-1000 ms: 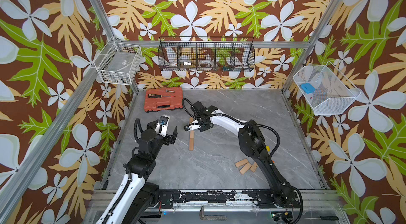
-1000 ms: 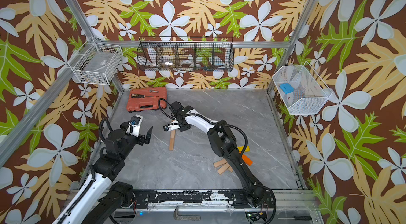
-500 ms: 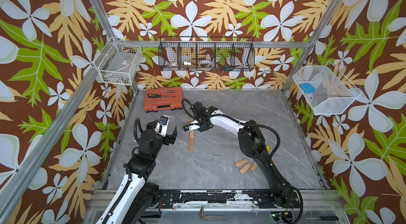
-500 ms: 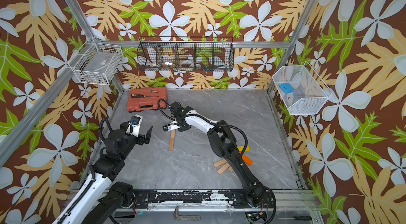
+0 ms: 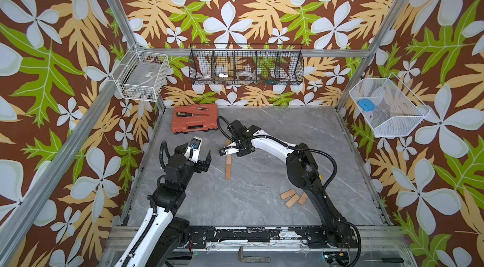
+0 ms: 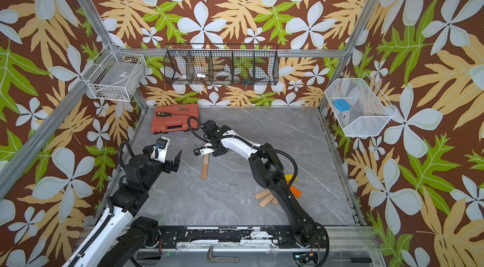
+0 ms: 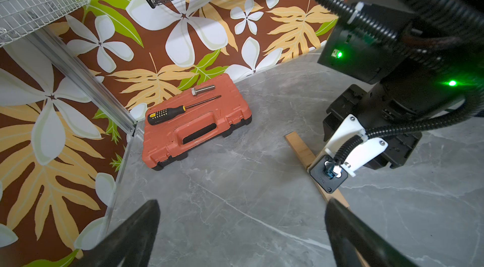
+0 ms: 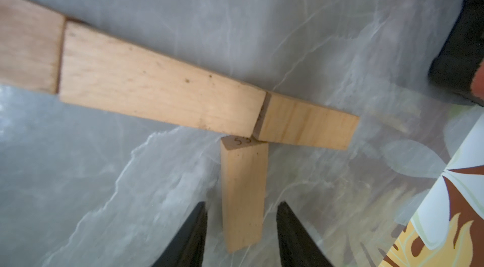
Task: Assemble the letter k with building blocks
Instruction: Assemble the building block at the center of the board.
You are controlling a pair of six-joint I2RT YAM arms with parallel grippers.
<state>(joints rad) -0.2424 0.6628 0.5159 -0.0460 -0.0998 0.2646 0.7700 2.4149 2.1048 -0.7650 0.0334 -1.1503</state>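
- Far part of plank row is hidden under right gripper in both top views; right arm half-covers yellow plank & orange plank.
- Count: 3 planks end-to-end in row, 1 branch plank butting a seam, 3 loose planks near right.
- All plain light wood, flat; row lies mid-table, left of centre.
- Right fingers stand apart either side of branch plank w/ gaps; left gripper is spread wide, empty.

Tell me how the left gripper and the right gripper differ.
Spread: the left gripper stands wide open; the right gripper is only partly open.
Contents: nothing lies between the left gripper's jaws; a short wooden plank lies between the right gripper's, clear of both.
Place: the left gripper hovers beside the plank row; the right gripper is near its far end.
Shared: neither grips anything.
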